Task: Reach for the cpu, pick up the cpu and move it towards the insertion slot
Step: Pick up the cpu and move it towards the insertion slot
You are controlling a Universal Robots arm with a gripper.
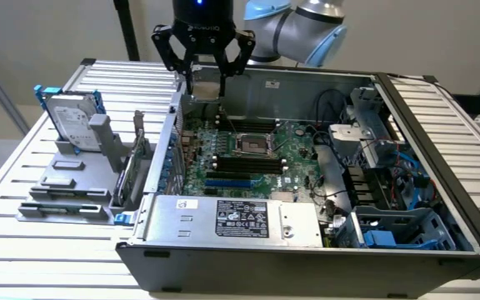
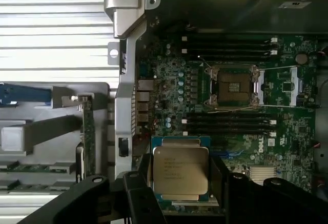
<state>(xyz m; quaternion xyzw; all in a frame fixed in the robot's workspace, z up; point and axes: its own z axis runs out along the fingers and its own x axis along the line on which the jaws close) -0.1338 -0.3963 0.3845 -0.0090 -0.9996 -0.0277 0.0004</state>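
- Gripping the cpu point(image 2: 180, 171) between our black fingers point(image 2: 139, 196), our gripper point(image 1: 204, 84) hangs above the open computer case point(image 1: 440, 156), over its rear wall.
- We see the chip in the wrist view as a silver-grey square with pale edges and faint print on its lid (the lettering is too small for us to read), with a finger pressed against either side of it.
- In the exterior view the same chip point(image 1: 207, 87) shows its flat face under the gripper body, clear of the case and touching nothing but the fingers.
- We place the insertion slot point(image 1: 254, 145) on the green motherboard point(image 1: 294, 165) on the floor of the case, its shiny metal frame open around a dark centre; it sits well apart from the chip, lower down and nearer the case's middle.
- From the wrist, the slot point(image 2: 231, 86) lies between two banks of long black memory slots point(image 2: 228, 126), and its hinged metal cover point(image 2: 279, 85) is folded out beside it.
- A power supply point(image 1: 235, 219) with a white label fills the case's front corner.
- Outside the case, beyond its rear wall, a grey fixture point(image 1: 69, 187) on the slatted table point(image 1: 23, 156) holds a hard drive point(image 1: 75, 122) with blue rails standing upright.
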